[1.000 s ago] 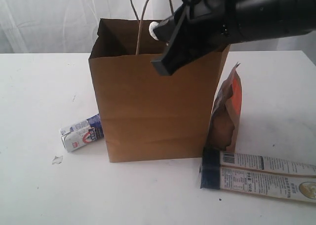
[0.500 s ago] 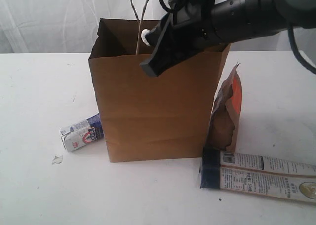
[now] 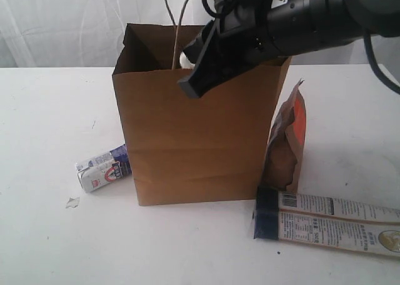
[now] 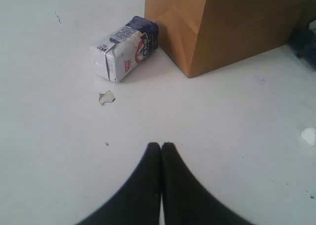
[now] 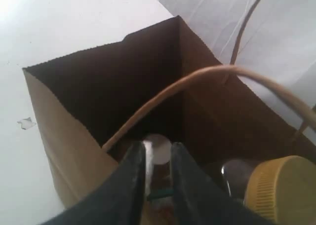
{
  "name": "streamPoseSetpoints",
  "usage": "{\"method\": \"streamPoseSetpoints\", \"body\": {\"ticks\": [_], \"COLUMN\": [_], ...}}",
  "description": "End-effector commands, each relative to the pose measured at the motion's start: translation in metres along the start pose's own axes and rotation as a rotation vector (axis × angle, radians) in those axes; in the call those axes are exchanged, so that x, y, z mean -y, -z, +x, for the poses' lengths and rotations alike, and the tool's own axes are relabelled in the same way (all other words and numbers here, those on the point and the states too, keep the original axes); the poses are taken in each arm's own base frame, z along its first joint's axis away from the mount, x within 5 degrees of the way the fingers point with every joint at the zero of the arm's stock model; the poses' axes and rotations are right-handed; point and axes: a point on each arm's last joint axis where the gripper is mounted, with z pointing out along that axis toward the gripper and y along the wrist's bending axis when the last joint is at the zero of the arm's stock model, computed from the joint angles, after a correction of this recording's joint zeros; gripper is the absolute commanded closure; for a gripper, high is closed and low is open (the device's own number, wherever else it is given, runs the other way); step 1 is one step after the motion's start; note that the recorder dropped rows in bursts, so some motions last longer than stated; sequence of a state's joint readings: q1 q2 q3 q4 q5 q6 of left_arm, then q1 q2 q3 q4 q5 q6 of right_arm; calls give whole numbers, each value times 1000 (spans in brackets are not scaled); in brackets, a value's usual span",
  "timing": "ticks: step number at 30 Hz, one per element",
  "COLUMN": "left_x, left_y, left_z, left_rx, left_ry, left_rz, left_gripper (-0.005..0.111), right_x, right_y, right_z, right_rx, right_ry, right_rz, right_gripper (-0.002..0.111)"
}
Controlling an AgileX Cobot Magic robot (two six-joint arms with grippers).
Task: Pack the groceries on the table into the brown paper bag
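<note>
Worktop (image 3: pixel 56 110): white, a few specks. Brown paper bag (image 3: pixel 194 141): standing upright mid-worktop, mouth open, and all places below are given from it.

Right arm comes in over the bag's top rim from the bag's right. Right claw (image 5: pixel 158 151) is just inside the mouth.

Long white-blue packet (image 3: pixel 331 222): flat on the worktop at the bag's front-right corner. Its long axis runs away from the bag to the right. Not packed.

Brown-orange pouch (image 3: pixel 289 144): upright, leaning on the bag's right wall. Not packed.

Small white-blue carton (image 3: pixel 103 167): on its side at the bag's lower left, one end touching or nearly touching the wall. Not packed.

Left claw (image 4: pixel 161 147): fingers pressed together, empty, low over the worktop in front of the bag's left corner. The carton is ahead of it, so the left arm is the nearer one for it.

Gold-lidded clear jar (image 5: pixel 284 190): inside the bag, only the lid showing.

Yellow-grain bottle with white cap (image 3: pixel 185 60): in the bag's mouth, seemingly upright with its long axis vertical. The cap sits between the right claw's fingers. Fingers are slightly apart on either side of the cap; they are opening and letting it go.

Judgement: the step is dropping the bottle in. It sits directly under the claw, so the release goes straight down beside the jar. Three items are left outside the bag.
</note>
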State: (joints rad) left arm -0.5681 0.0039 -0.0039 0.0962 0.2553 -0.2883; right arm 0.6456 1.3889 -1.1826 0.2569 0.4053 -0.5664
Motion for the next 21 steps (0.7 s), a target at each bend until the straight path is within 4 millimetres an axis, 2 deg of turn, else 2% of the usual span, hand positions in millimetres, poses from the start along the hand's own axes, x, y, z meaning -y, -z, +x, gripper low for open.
{"method": "streamPoseSetpoints", "body": {"ticks": [1,3,5,10,21], "left_x": [0,0,0,0,0], "left_y": [0,0,0,0,0], "left_z": [1,1,1,1,1], "left_rx": [0,0,0,0,0], "left_ry": [3,3,3,3,3], "left_rz": [5,5,5,5,5], "left_gripper": [107,107,107,107,107], "right_x": [3,3,4,4,-3], "right_y": [1,2,4,18,71], "right_z": [-1,-1,-3,-9,-15], "right_rx": [6,8,17,56,68], "right_ry": [-19,-21,-28,-57,-65], "right_rz": [14,15,18,29,-6], "right_gripper": [65,55,52,52,53]}}
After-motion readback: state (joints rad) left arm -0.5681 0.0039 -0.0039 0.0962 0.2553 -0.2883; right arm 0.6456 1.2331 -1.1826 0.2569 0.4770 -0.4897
